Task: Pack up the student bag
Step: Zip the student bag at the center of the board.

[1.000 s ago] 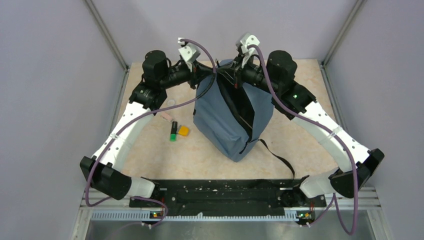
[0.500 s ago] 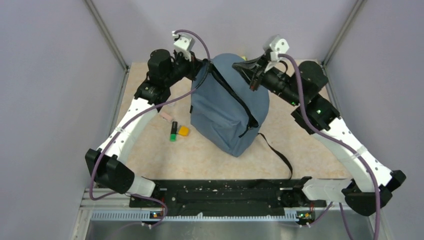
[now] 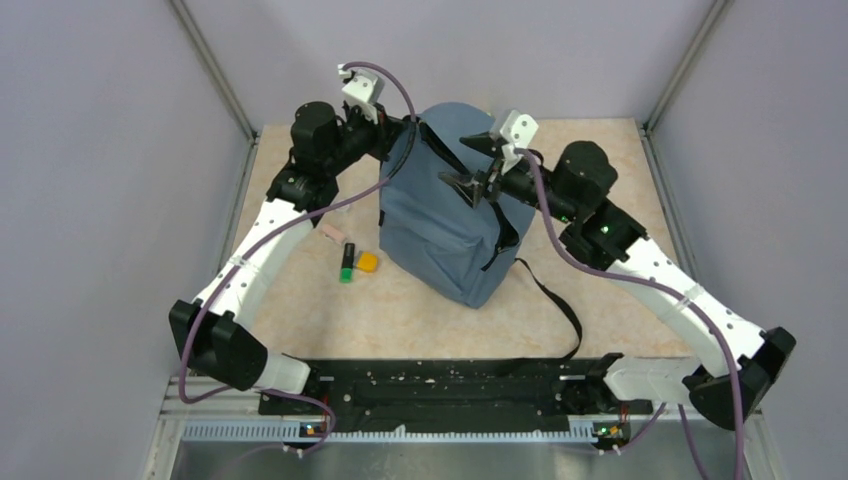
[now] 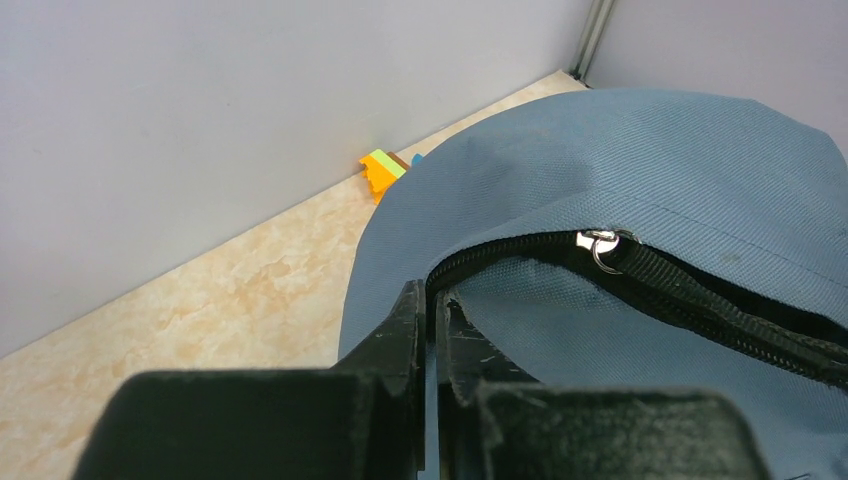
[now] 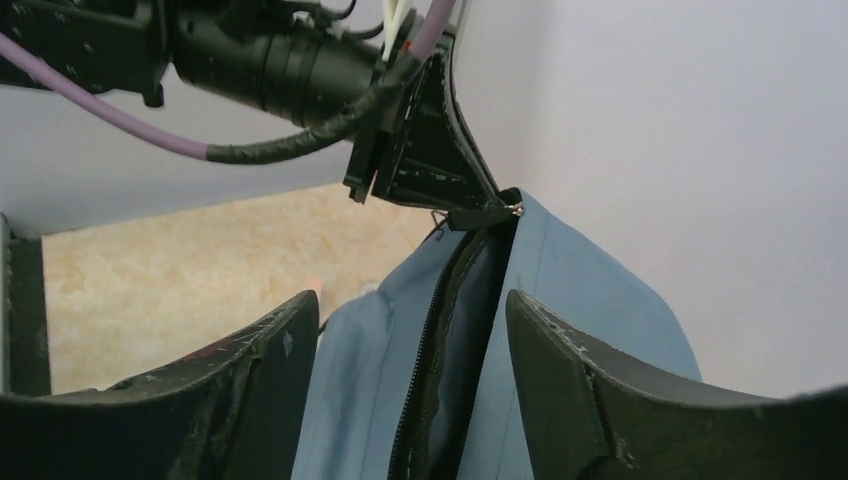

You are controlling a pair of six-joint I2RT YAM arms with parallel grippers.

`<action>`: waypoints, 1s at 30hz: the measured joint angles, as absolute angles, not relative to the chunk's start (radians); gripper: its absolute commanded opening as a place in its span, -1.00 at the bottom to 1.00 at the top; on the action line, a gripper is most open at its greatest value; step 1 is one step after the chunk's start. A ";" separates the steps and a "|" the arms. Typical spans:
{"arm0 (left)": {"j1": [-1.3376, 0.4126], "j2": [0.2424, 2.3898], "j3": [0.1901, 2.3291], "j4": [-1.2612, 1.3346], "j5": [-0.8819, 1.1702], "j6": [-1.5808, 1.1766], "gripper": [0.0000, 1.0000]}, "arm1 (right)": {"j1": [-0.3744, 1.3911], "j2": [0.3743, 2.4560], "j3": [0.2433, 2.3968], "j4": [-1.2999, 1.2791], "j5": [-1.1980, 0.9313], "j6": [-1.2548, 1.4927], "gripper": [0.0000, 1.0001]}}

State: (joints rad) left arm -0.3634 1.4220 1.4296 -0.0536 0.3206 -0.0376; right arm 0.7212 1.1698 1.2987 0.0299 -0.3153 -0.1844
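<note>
The student bag (image 3: 450, 230) stood upright near the far edge of the tabletop (image 3: 420, 320), its main zipper (image 4: 700, 300) partly open. The fabric appeared soft and limp, likely to sag unless held at the stiffer zipper rim. The left gripper (image 4: 430, 300) was pinched on that rim. The right gripper (image 5: 410, 340) hovered over the opening, spread wide and holding nothing.

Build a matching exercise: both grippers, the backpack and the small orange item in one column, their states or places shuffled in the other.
1. left gripper
2. right gripper
3. student bag
4. orange block

A. zip open
B. lying on the table beside a green marker
C. fingers spread, over the bag's opening
D. pinched shut on the bag's rim

Pairs: 1-D, 2-C, 3-A, 4-B
</note>
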 measured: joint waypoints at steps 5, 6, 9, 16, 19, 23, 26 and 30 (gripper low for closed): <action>-0.361 1.422 1.430 -0.054 0.326 -0.040 -1.00 | 0.725 1.235 1.291 0.062 -0.329 -0.271 0.52; -0.361 1.422 1.430 -0.054 0.328 -0.040 -1.00 | 0.725 1.246 1.293 0.066 -0.329 -0.282 0.52; -0.361 1.422 1.430 -0.053 0.332 -0.039 -1.00 | 0.728 1.292 1.319 0.068 -0.316 -0.318 0.48; -0.361 1.422 1.429 -0.054 0.336 -0.036 -1.00 | 0.759 1.406 1.446 0.044 -0.247 -0.381 0.32; -0.361 1.422 1.428 -0.053 0.336 -0.034 -1.00 | 0.772 1.441 1.499 0.032 -0.212 -0.400 0.21; -0.361 1.415 1.422 -0.053 0.336 -0.031 -1.00 | 0.779 1.495 1.578 -0.014 -0.161 -0.421 -0.01; -0.361 1.407 1.416 -0.053 0.336 -0.030 -1.00 | 0.783 1.530 1.620 -0.043 -0.133 -0.433 -0.18; -0.361 1.405 1.413 -0.053 0.335 -0.028 -1.00 | 0.786 1.554 1.633 -0.080 -0.107 -0.445 -0.75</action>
State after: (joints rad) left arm -0.3607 1.4048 1.4132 -0.0528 0.3351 -0.0277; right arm 0.7856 1.5539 1.6325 -0.0795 -0.1066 -0.4446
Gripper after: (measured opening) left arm 0.023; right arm 0.336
